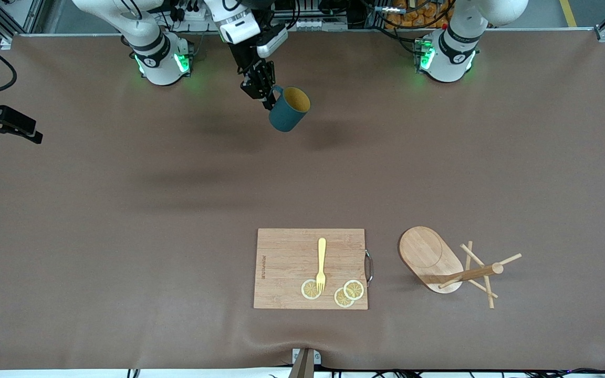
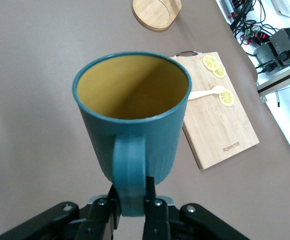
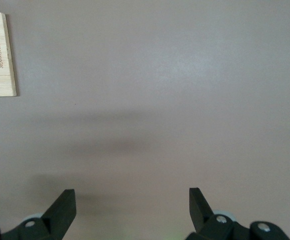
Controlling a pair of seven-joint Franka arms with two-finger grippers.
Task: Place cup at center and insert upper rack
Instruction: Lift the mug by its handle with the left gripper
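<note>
— So, which arm has the cup [image 1: 289, 110]?

— Left one. The left gripper [image 1: 267, 100] reaches in from above, and its fingers [image 2: 152, 205] are pinched tight on the cup's handle [image 2: 130, 170], one on each side. The mug hangs in the air, tilted, so you look straight into the tan inside from the front. Below it is bare brown surface [image 1: 124, 210], up between the two robot bases.

— And the other arm?

— The right gripper [image 3: 131, 195] waits off at the right arm's end of the surface, up in the air. Its fingers are spread wide with nothing between them, only bare surface underneath and a corner of the cutting board [image 1: 287, 262] in its wrist view.

— Where's the upper rack [image 1: 428, 257]?

— Well apart from the cup, much nearer to the front camera. It sits just beside the cutting board, toward the left arm's end. You see the oval base, the post [image 1: 470, 274] running out from it, and the thin pegs [image 1: 510, 258] crossing near the post's tip. It stands upright.

— Anything on the board?

— A yellow fork [image 1: 321, 262] and three lemon slices [image 1: 353, 289]; the fork's prongs rest on one of them.
</note>
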